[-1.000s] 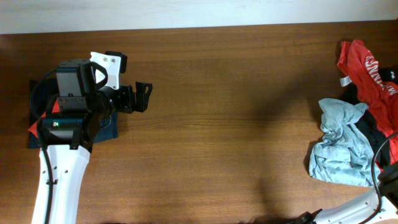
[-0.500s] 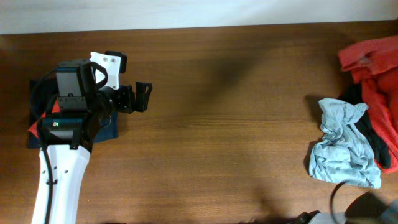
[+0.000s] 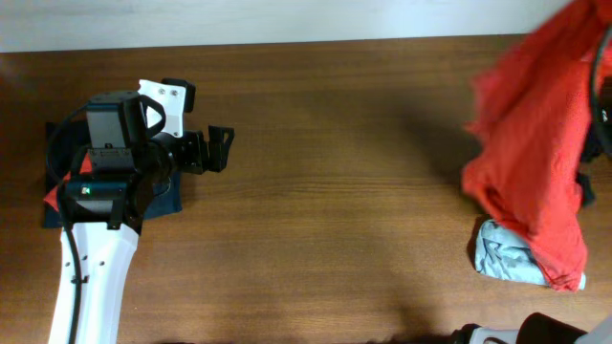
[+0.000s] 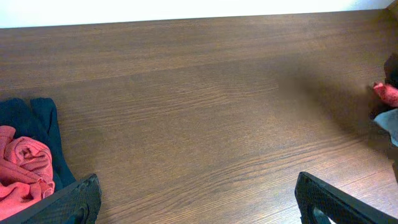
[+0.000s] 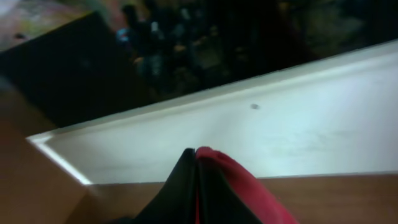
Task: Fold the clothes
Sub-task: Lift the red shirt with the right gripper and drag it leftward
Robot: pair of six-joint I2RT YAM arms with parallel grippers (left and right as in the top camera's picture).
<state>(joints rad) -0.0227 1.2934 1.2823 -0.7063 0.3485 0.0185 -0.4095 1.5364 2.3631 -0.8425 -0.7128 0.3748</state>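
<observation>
A red-orange T-shirt (image 3: 535, 143) hangs blurred in the air over the table's right side. In the right wrist view my right gripper (image 5: 196, 168) is shut on its red cloth (image 5: 249, 193). The gripper itself is out of the picture in the overhead view. A grey-blue garment (image 3: 502, 260) lies crumpled under the shirt, partly covered. My left gripper (image 3: 222, 148) is open and empty at the left, its fingers (image 4: 199, 205) spread wide over bare wood. Beside it lie a navy garment (image 4: 37, 118) and a red-orange one (image 4: 22, 168).
The wooden table (image 3: 335, 191) runs to a white wall at the back. The navy garment (image 3: 167, 201) lies under the left arm. A dark garment (image 3: 595, 143) shows at the right edge behind the shirt.
The red-orange shirt has been lifted from the right-hand heap and swung up and left, now covering part of the grey-blue garment. The left arm has not moved.
</observation>
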